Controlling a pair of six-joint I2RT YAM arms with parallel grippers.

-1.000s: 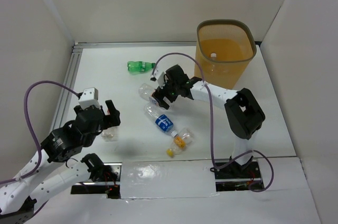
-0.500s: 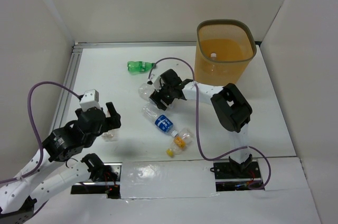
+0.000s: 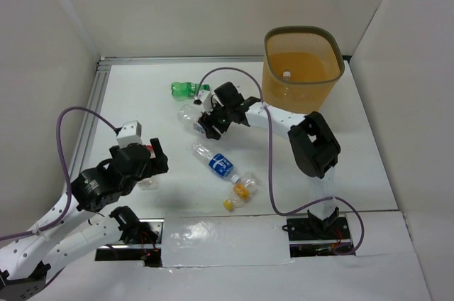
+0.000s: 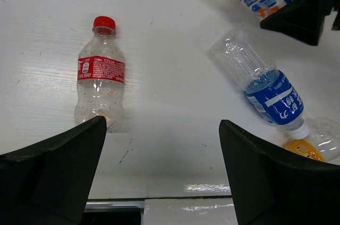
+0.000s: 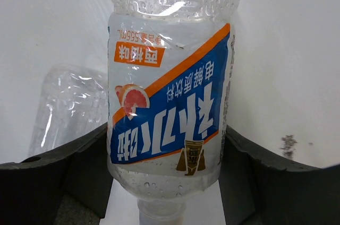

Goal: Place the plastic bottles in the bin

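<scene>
The orange-tan bin (image 3: pixel 270 77) stands at the far right with a white-capped bottle (image 3: pixel 286 74) inside. My right gripper (image 3: pixel 211 122) is shut on a clear bottle with a blue and orange label (image 3: pixel 189 114). In the right wrist view this bottle (image 5: pixel 170 103) fills the gap between both fingers (image 5: pixel 71 174). A green bottle (image 3: pixel 186 89) lies just beyond it. A blue-labelled bottle (image 3: pixel 216 163) and a yellow-capped bottle (image 3: pixel 243 191) lie mid-table. My left gripper (image 3: pixel 145 162) is open and empty above a red-labelled bottle (image 4: pixel 100 81), which lies left of its jaws (image 4: pixel 162 124).
White walls close the table on three sides, and a metal rail (image 3: pixel 101 84) runs along the left and far edges. The left wrist view shows the blue-labelled bottle (image 4: pixel 263 84) and the yellow-capped one (image 4: pixel 305 148) to the right. A clear bottle end (image 5: pixel 66 105) lies beside the held bottle.
My right gripper has moved slightly toward the green bottle and closed on the blue and orange labelled bottle. My left arm has shifted slightly right.
</scene>
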